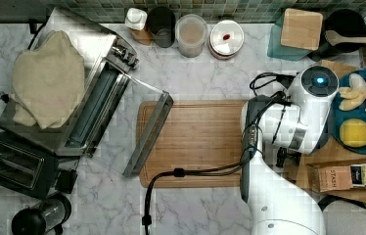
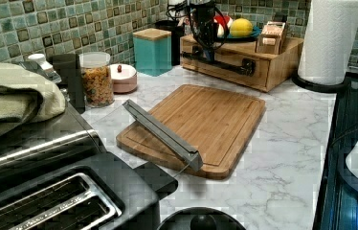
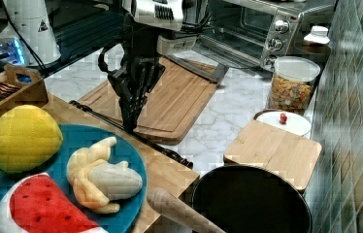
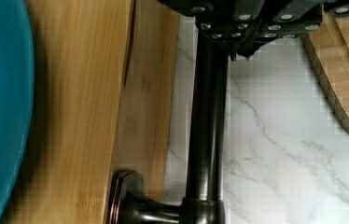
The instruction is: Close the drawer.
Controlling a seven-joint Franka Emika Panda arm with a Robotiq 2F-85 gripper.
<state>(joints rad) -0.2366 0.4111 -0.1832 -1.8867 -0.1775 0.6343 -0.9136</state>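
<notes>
— Bamboo, was it? Where did the drawer (image 4: 148, 93) sit?

— Bamboo, yes. It sat in the front of a low wooden box (image 2: 282, 57) on the marble counter (image 4: 284, 140), under a teal plate (image 4: 0, 116) of toy fruit. In the wrist view a dark seam ran between the box top and the top edge of the drawer's front. I could not tell whether it was pushed fully home.

— And the end effector (image 3: 130, 121)?

— It pointed down in front of the drawer. Its black fingers (image 4: 256, 35) were clenched together, grasping nothing, and their tips were right at the dark bar handle (image 4: 207, 130). Whether they touched the bar, I could not tell.

— Anything close by?

— A grooved cutting board (image 1: 195, 142) lay flat on the counter just beside the box, on the top view's left of it.
</notes>
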